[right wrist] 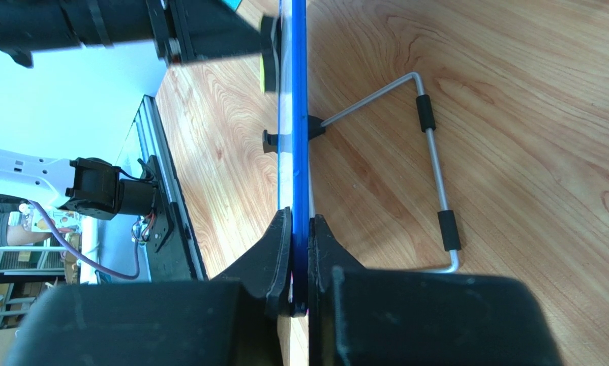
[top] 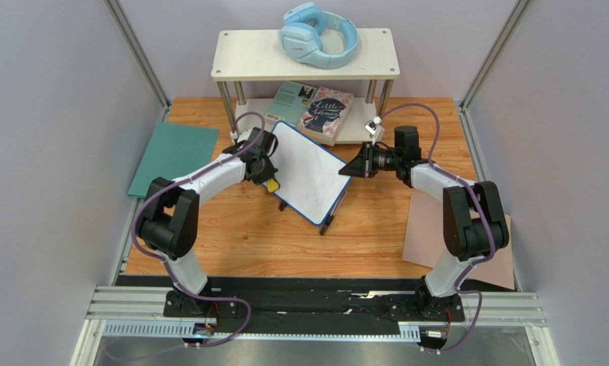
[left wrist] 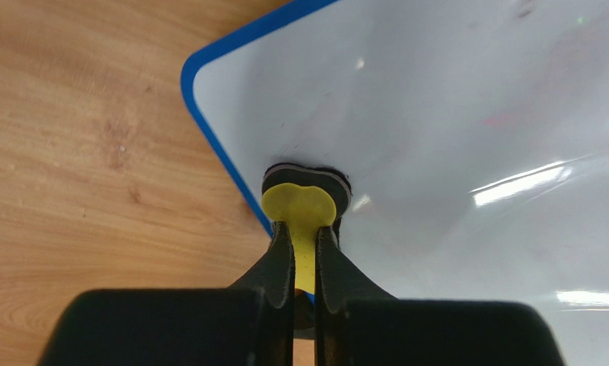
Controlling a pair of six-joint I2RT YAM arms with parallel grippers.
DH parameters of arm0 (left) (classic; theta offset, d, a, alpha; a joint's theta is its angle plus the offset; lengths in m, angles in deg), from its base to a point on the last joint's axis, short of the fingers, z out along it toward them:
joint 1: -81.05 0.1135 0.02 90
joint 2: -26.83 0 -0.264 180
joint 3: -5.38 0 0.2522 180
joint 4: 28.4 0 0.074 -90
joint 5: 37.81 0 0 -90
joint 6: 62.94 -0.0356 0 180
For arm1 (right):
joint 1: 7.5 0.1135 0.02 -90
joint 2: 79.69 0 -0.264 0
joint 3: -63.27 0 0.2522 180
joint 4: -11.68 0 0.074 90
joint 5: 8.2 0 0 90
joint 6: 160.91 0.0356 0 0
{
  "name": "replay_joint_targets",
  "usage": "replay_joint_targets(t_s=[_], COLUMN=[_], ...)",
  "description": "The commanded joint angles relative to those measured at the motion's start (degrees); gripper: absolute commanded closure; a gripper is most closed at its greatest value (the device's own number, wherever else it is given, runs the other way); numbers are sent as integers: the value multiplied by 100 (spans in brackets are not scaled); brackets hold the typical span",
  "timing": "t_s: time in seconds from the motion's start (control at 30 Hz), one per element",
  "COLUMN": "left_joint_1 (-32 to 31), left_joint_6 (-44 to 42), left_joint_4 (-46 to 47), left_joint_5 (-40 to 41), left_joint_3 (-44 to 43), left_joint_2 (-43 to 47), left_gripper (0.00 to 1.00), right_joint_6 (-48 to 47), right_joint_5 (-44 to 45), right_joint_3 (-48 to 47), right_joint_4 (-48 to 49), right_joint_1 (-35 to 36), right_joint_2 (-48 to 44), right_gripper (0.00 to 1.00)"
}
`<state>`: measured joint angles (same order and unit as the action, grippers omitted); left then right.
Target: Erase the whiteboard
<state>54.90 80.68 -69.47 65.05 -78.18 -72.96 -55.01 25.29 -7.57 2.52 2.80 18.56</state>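
Right gripper (right wrist: 300, 221) is clamping the whiteboard (top: 309, 169) by its right edge, board tilting at mid-table (top: 239, 236). Left gripper (left wrist: 305, 235) is pinching a yellow eraser (left wrist: 300, 202) onto the board's left rim. Faint pink marks (left wrist: 506, 118), probably writing, are lying further inboard, toward the right gripper.

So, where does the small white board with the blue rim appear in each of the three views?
Top external: the small white board with the blue rim is at the centre, between left hand and right hand.
Left wrist: the board fills the upper right, one rounded corner showing.
Right wrist: the board is edge-on, a vertical blue strip at the middle.
Shared landmark: the yellow-handled black pad on its face.
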Motion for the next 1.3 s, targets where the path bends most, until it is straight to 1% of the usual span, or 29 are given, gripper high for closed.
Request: replay_joint_targets(t_s=[0.0,0.13,0.37,0.5,0.6,0.87,1.07,1.17,1.27], left_joint_1=[-162,-583,-918,-875,-647,13,400,392,243], left_joint_6=[439,88,-159,-159,-168,-265,-248,-282,-283], left_joint_4=[314,174,138,-212,-406,-451,-346,-222,-64], left_joint_5=[-399,-232,-197,216,190,225,305,95,-56], left_joint_3=[476,12,-885,-1290,-1580,-1414,-799,-631,-552], left_joint_2=[-23,-128,-410,-497,-629,-463,-85,-49,-93], left_gripper=[100,100,100,100,100,100,100,100,100], right_joint_6=[-843,-843,-834,-843,-834,-843,-852,-843,-834], right_joint_5=[782,782,782,782,791,791,791,791,791], right_joint_3=[83,83,92,92,101,109,118,118,109], right_joint_4=[-311,-293,-302,-293,-293,-284,-293,-276,-276], right_joint_1=[130,138,147,147,156,139,147,156,156], right_joint_2=[132,150,141,150,150,141,150,141,159], right_gripper=[100,100,100,100,100,100,100,100,100])
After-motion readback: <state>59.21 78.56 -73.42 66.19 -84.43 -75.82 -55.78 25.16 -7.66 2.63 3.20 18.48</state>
